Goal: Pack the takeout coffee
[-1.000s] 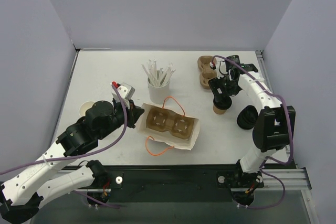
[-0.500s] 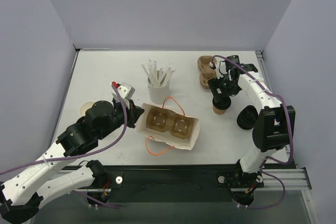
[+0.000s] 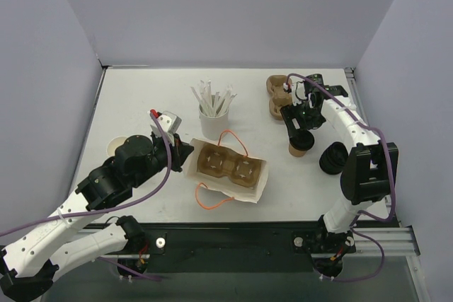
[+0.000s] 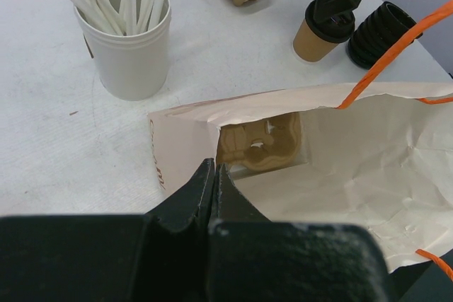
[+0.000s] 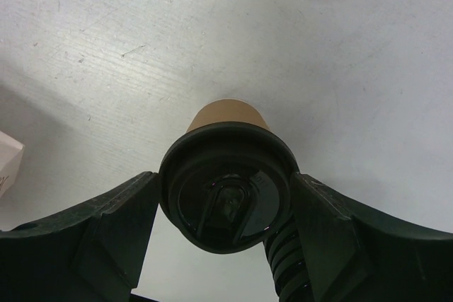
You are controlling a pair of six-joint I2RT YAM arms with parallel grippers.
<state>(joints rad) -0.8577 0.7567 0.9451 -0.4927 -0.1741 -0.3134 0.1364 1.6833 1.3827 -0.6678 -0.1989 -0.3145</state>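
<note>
1. Takeout coffee (image 3: pixel 300 148): brown paper cup with black lid, upright. On the right half of the table (image 3: pixel 141 97), well apart from the paper bag (image 3: pixel 260 185), just beside a stack of black lids (image 3: pixel 333 158) on its right, near a moulded pulp tray (image 3: pixel 277 97) toward the back. Cannot tell whether resting on the surface or raised off it.

2. Right gripper (image 5: pixel 225 206): above the coffee, closed on the lid, fingers (image 5: pixel 117 228) pressed against the rim on both sides; brown cup wall showing below in the wrist view.

3. Left gripper (image 4: pixel 214 178): closed, jaws together, tips at the near left edge of the paper bag's mouth. Cannot tell whether paper is pinched between them.

4. Paper bag: white, lying near the centre of the table, mouth open upward, orange cord handles (image 3: pixel 212 203) trailing at front and back.

5. Pulp cup carrier (image 4: pixel 262 146): brown, two wells, seated inside the bag.

6. White cup of stirrers (image 3: pixel 212 122): upright, behind the bag, filled with thin white sticks fanned outward.

7. Moulded pulp tray: brown, at the right rear of the table, behind the right gripper.

8. Stack of black lids: ribbed, standing upright, just right of the coffee.
</note>
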